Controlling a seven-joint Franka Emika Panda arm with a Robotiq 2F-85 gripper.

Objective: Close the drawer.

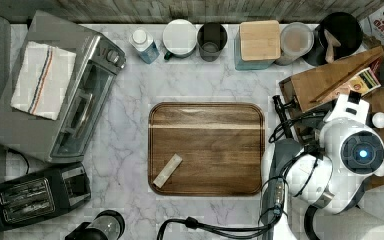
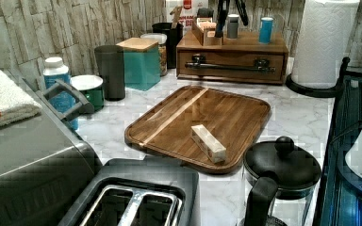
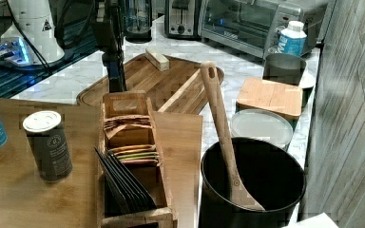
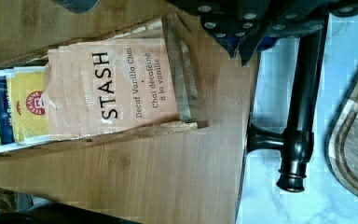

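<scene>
The drawer (image 2: 231, 58) is set in the low wooden cabinet at the back of the left view, and its front sits flush with the cabinet face. A long black bar handle (image 2: 231, 68) runs across it, and the wrist view has this handle (image 4: 303, 116) just off the cabinet top's edge. My gripper (image 2: 233, 21) hangs above the cabinet front, over the handle, with its two black fingers together and nothing between them. In the right view the gripper (image 3: 116, 78) stands behind the tea box, touching nothing that I can see.
A tea-bag box (image 3: 128, 142) and two shakers (image 3: 50, 145) sit on the cabinet top. In front lies a dark wooden tray (image 2: 245, 108) with a small wooden block (image 2: 209, 142). A paper towel roll (image 2: 323, 42) and a black pot with a spoon (image 3: 252, 185) flank the cabinet.
</scene>
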